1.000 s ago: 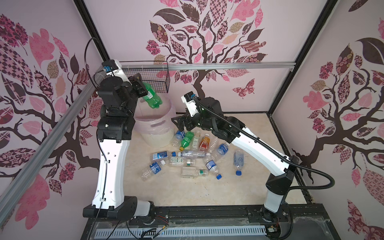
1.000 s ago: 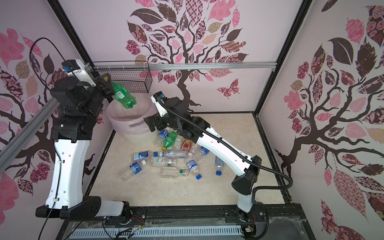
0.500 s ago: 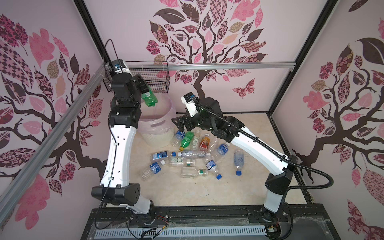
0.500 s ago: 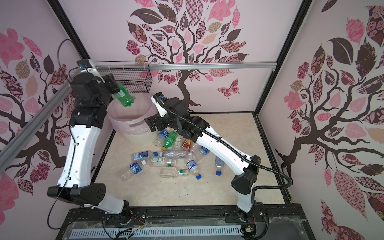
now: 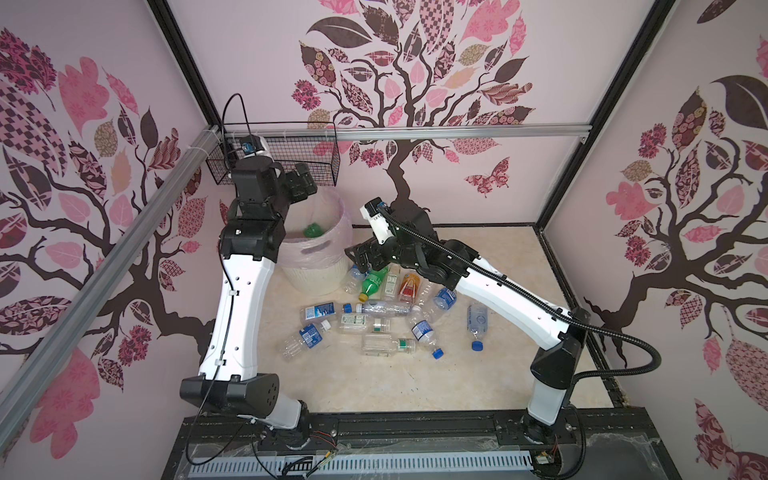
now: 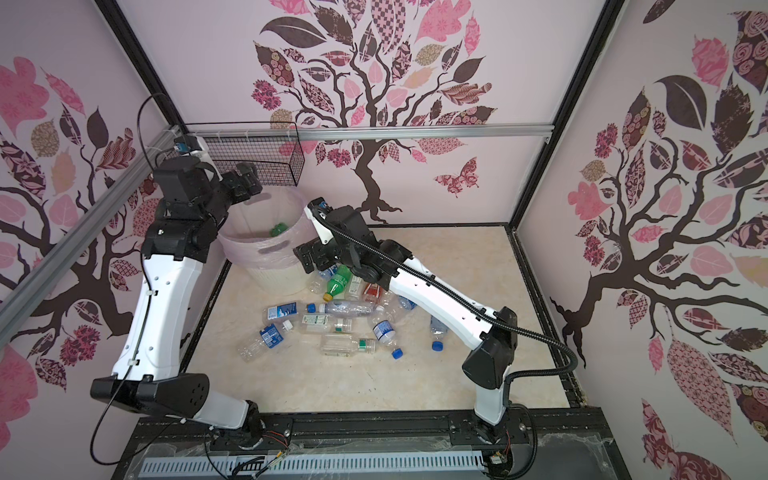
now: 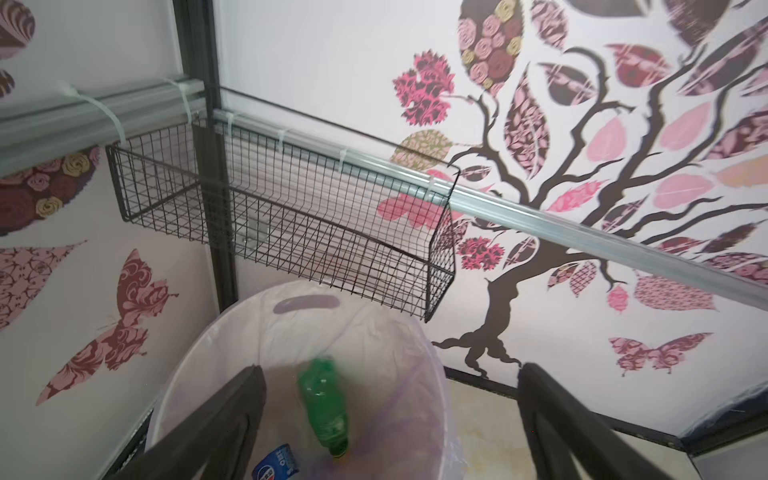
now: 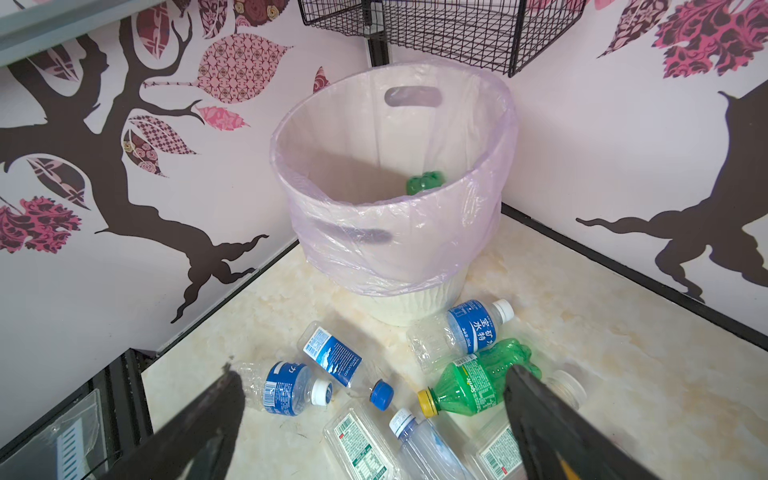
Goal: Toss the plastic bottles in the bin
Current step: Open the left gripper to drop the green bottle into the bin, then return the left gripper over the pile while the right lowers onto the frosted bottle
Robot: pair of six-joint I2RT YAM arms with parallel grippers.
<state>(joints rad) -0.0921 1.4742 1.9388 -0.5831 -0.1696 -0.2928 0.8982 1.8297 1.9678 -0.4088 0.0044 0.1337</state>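
Finds the left gripper spread wide and empty, poised above the bin. Locates 1 green bottle inside that bin, neck downward, touching neither finger. Finds the right gripper equally wide, holding nothing, high over the pile of bottles lying on the tabletop just beside the bin.

Judges the likeliest next pick to be the green Sprite bottle. Places it directly beneath the right gripper, long axis running from the yellow cap at the pile's middle to the base on the bin side. Rates the right gripper much the nearer and the left well apart, raised. Recommends setting the jaws across that axis.

Notes in the left wrist view a blue-labelled bottle deep in the bin, hidden by the rim in both top views. Counts more than 10 bottles outstanding.
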